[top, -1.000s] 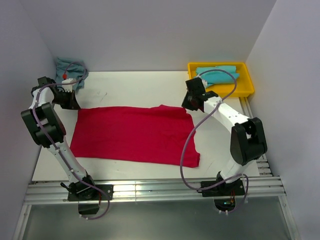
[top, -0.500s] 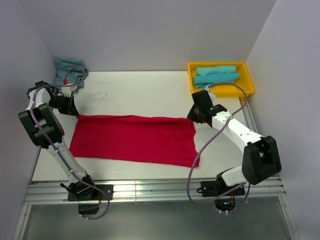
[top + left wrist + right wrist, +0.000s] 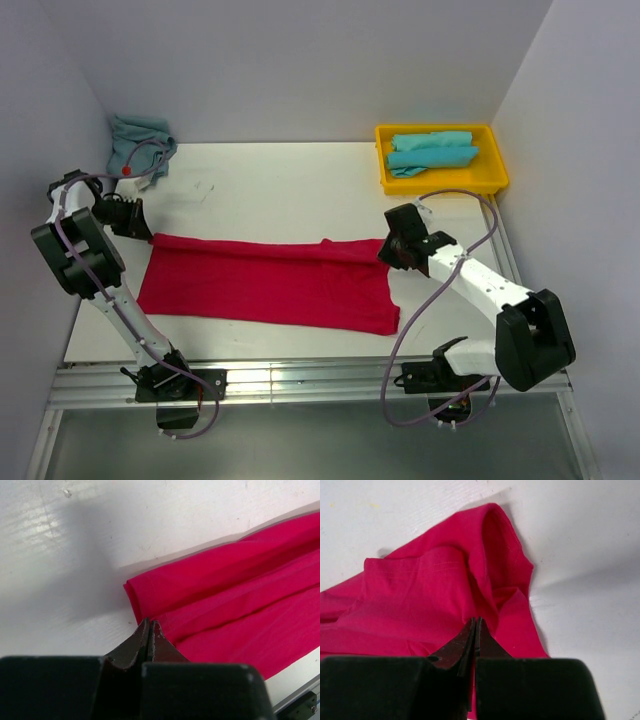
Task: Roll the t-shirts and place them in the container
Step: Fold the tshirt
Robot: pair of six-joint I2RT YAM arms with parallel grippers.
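White table bears one red t-shirt, two turquoise t-shirts in tray.

On the worktop, one bright red t-shirt, plain, spread out as a long flat band from left to right. Far edge doubled over toward the near side into a soft, puffy fold along its length, bunched and creased at the far right corner. Two light turquoise t-shirts, rolled or folded into bundles, side by side in the yellow tray at the far right. A third, crumpled turquoise t-shirt, heaped in the far left corner.
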